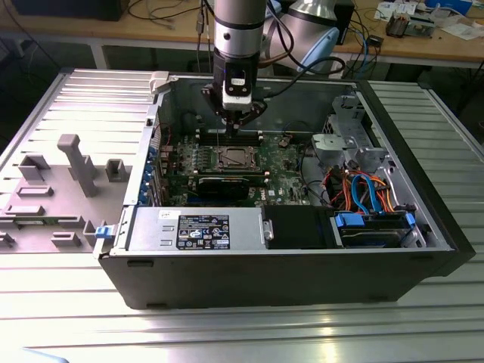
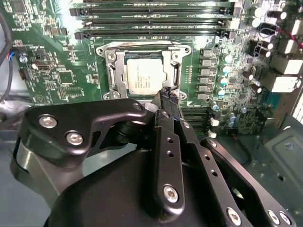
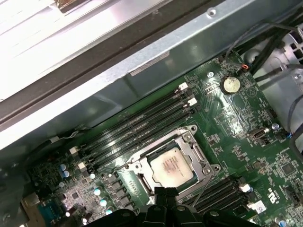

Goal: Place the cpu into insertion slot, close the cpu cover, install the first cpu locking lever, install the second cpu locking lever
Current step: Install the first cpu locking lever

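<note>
The cpu [image 2: 145, 76] lies silver-topped in the insertion slot [image 2: 105, 51] on the green board, and shows in both wrist views [image 3: 173, 166]. The cpu cover [image 2: 119, 74] lies flat around the chip, its cut-out framing it. My gripper [image 2: 166, 93] hangs just above the socket's edge, with its black fingertips [image 3: 159, 193] pressed together and nothing seen between them. A thin wire locking lever [image 3: 202, 187] stands off the socket's side near the fingertips. In the exterior view my gripper [image 1: 232, 113] hovers over the socket [image 1: 233, 159] inside the open computer case.
Long memory slots [image 2: 151, 21] run beside the socket. A black graphics card [image 1: 227, 184] sits in front of it, with the power supply [image 1: 200, 229] along the case's near wall. Drive bays and coloured cables [image 1: 363, 193] fill the exterior view's right. Grey fixtures [image 1: 76, 162] stand outside the case.
</note>
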